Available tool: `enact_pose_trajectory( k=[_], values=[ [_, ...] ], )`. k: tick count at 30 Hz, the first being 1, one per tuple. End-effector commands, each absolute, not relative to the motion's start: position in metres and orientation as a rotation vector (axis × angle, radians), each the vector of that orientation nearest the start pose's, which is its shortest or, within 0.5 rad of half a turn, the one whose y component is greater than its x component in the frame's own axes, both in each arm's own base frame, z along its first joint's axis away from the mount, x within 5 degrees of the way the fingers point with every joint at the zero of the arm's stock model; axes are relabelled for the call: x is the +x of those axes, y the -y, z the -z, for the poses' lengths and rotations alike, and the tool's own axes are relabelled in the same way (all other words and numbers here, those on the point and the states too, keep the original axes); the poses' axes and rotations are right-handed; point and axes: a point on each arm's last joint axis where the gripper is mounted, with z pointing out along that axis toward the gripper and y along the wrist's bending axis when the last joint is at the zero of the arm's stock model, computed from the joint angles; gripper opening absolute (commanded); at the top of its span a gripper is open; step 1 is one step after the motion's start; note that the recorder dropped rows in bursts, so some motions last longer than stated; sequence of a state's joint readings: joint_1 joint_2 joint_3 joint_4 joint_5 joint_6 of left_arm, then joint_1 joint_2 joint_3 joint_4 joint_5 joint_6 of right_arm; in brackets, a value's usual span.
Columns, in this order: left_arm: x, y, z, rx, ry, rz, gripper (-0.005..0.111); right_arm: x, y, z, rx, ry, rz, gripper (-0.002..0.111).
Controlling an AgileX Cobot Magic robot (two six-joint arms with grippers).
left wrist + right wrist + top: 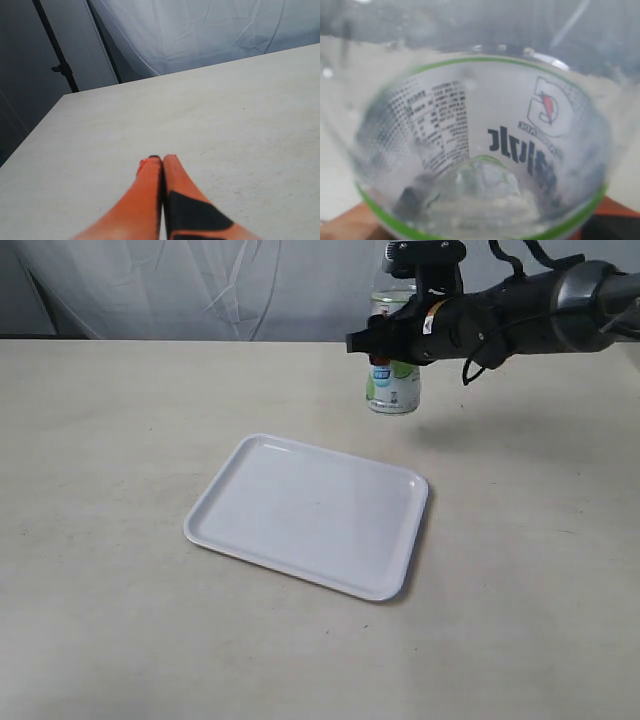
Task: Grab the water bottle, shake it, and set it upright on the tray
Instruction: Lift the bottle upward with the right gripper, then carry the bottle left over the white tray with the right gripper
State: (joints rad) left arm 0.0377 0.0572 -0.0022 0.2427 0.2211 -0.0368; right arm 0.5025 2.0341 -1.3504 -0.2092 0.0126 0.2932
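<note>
- The tray (310,510) is ringed by bare tabletop (100,440).
- The water bottle (393,390) is clamped in the right gripper (383,348), raised near the far edge.
- The left gripper (162,167) is closed, empty.

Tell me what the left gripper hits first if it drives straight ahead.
Probably the curtain: the left gripper, shut, seems to point nearly level, well above the table. No object shows in that line; beyond the far edge hangs a white curtain. Depth is unclear.
</note>
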Motion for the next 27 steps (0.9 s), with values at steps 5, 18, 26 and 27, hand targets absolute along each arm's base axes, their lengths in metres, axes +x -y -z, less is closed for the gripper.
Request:
enact_pose_trajectory(
  k=[5, 18, 26, 27],
  values=[
    [0.059, -0.007, -0.192, 0.102, -1.74, -0.217, 0.0, 0.313, -0.213, -0.221, -0.5, -2.031, -0.465, -0.001],
    [0.059, -0.007, -0.192, 0.102, -1.74, -0.217, 0.0, 0.228, -0.185, -0.244, -0.478, -1.958, -0.528, -0.001],
    [0.059, -0.007, -0.192, 0.102, -1.74, -0.217, 0.0, 0.19, -0.212, -0.248, -1.065, -1.924, -0.378, -0.001],
    [0.059, -0.007, -0.192, 0.102, -1.74, -0.217, 0.0, 0.194, -0.208, -0.255, -0.988, -1.909, -0.403, -0.001]
  ],
)
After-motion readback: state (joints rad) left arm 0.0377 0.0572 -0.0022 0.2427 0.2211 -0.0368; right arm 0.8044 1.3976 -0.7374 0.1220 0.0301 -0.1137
